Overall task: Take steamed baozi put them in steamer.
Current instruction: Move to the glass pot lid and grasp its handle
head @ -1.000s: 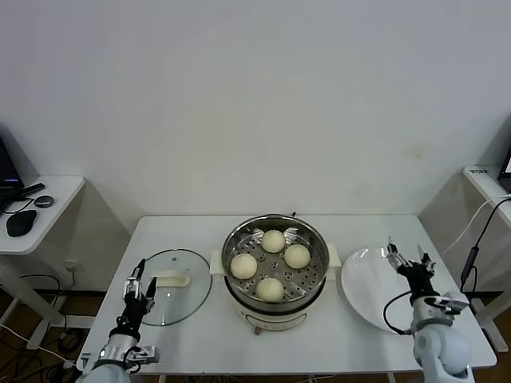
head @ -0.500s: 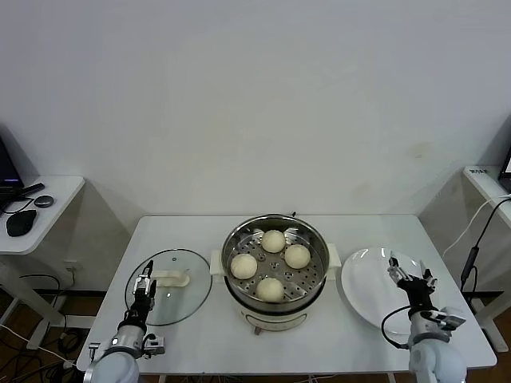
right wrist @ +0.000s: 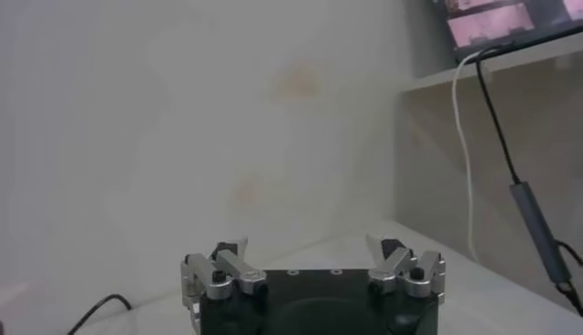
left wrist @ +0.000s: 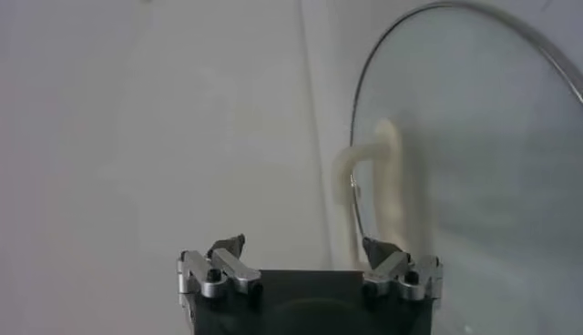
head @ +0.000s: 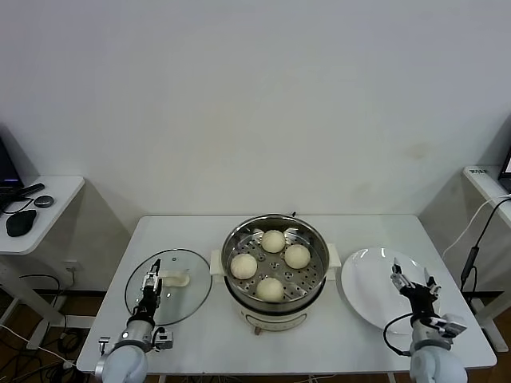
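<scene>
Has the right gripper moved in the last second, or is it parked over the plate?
Yes. The right gripper, open and empty, has dropped back toward the robot, from near the far rim of the white plate to over its right side.

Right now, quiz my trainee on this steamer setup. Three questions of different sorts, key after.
1. How many steamed baozi sit in the steamer?
2. True or false: the white plate holds a bun.
3. The glass lid lies on which side of the steamer: A robot's left, B robot's right?

Key: 1. Four. 2. False, it is bare. 3. A; the left claw is over it, the right claw over the plate, both open.
</scene>
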Motion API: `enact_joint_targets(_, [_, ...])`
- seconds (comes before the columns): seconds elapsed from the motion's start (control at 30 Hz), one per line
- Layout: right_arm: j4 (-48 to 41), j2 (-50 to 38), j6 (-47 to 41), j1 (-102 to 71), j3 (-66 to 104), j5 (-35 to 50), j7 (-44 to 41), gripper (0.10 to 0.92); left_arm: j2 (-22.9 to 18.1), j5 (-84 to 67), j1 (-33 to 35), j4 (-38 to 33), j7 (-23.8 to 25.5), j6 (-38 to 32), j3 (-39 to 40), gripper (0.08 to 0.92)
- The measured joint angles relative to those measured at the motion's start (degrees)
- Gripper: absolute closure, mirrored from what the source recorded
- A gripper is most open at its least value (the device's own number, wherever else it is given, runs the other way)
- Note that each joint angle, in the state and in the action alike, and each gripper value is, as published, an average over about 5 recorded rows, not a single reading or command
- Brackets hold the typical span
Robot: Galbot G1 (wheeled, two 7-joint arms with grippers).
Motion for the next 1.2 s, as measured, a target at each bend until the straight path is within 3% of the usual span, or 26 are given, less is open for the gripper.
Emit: enact_joint_targets(1.2, [0.48, 0.62, 2.56, -3.20, 0.37, -0.81, -0.13, 0.203, -2.11, -1.40, -9.17, 11.21, -3.81, 2.09, 0.37, 0.177])
